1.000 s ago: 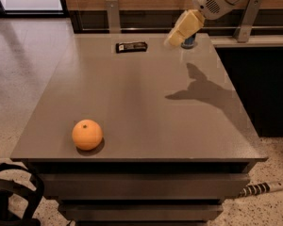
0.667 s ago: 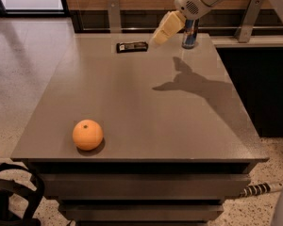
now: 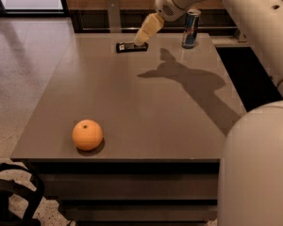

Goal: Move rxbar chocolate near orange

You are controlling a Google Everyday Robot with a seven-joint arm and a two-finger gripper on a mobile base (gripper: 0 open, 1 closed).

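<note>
The rxbar chocolate [image 3: 128, 47], a thin flat black bar with white marks, lies at the far middle of the grey table [image 3: 132, 107]. The orange [image 3: 87, 134] sits near the table's front left corner, far from the bar. My gripper [image 3: 142, 37], cream coloured, hangs from the arm coming in from the upper right. Its tip is well above the table, and only looks close to the bar's right end. It does not touch the bar.
A tall blue and silver drink can [image 3: 190, 28] stands at the table's far right, just right of the gripper. My arm's large body [image 3: 259, 164] fills the lower right. A dark gap [image 3: 247, 74] lies past the table's right edge. A wooden wall is behind.
My gripper has moved left and down from in front of the can towards the bar's right end. The can is now uncovered. The bar and the orange have not moved.
</note>
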